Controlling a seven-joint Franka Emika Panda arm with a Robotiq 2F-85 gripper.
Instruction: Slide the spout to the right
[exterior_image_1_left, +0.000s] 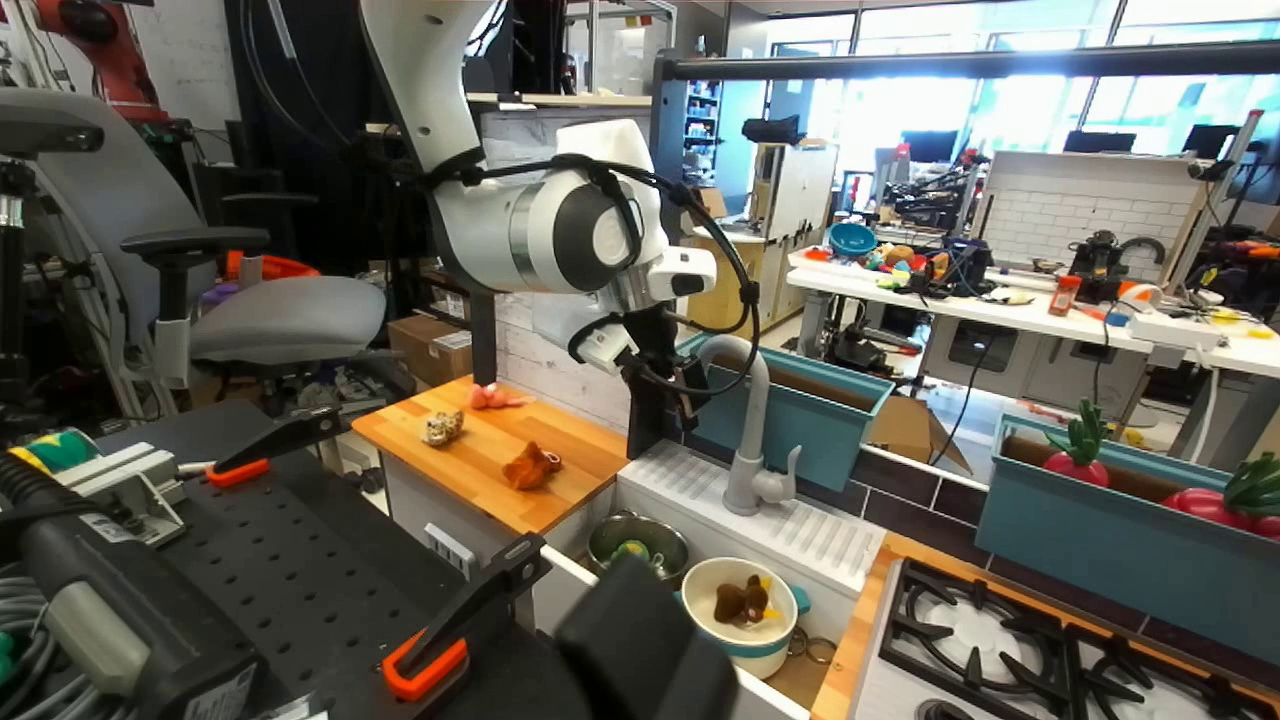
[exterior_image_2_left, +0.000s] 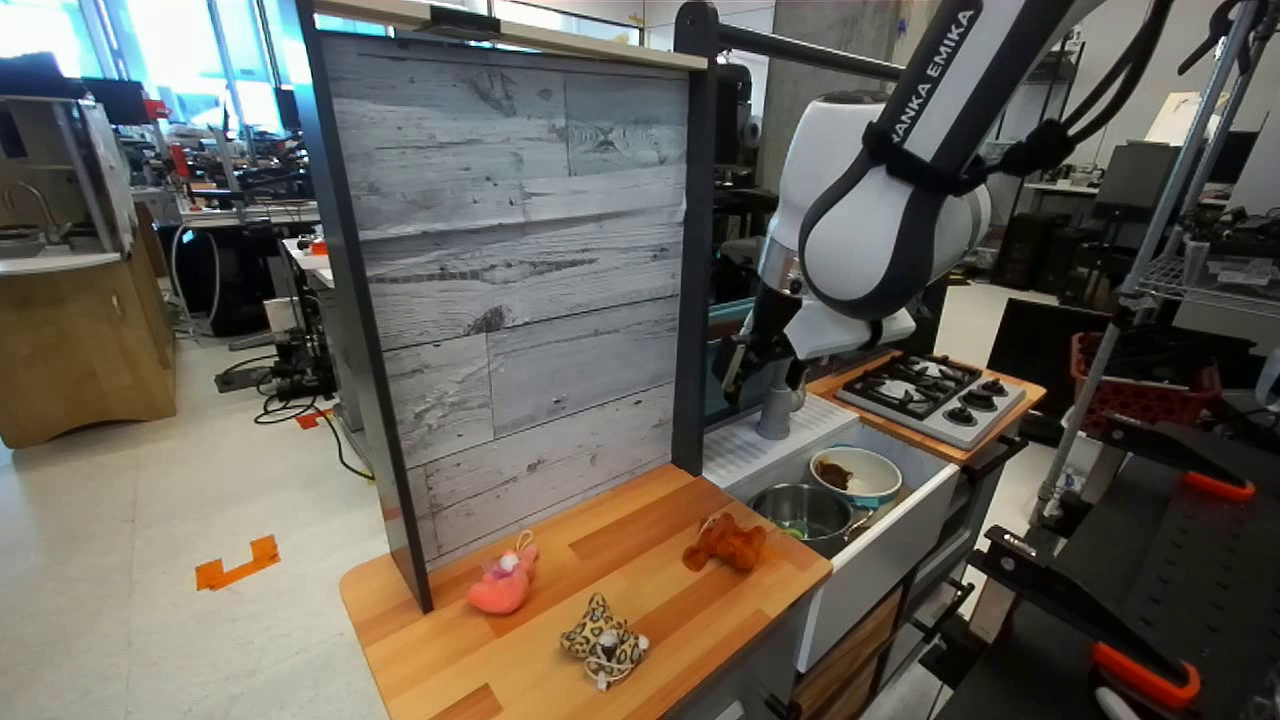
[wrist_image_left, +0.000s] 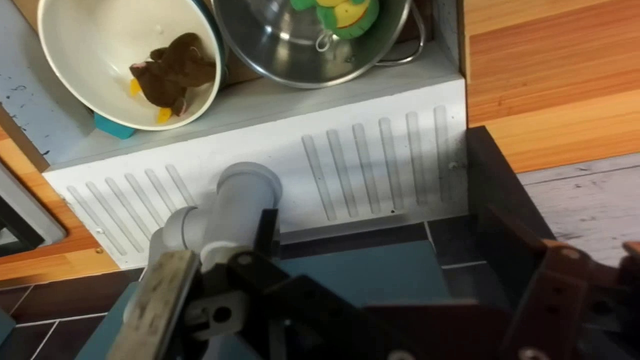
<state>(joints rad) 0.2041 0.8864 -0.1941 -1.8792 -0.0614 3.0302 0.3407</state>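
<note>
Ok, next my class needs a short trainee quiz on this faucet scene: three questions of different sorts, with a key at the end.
1. Count: how many plush toys lie on the wooden counter beside the plank-patterned panel?
2. True or false: the tool is fully closed.
3. Multiple choice: what does the spout stand on?
a) the stove
b) the white grooved ledge
c) the black perforated table

Key: 1, three; 2, false, it is open; 3, b.
</note>
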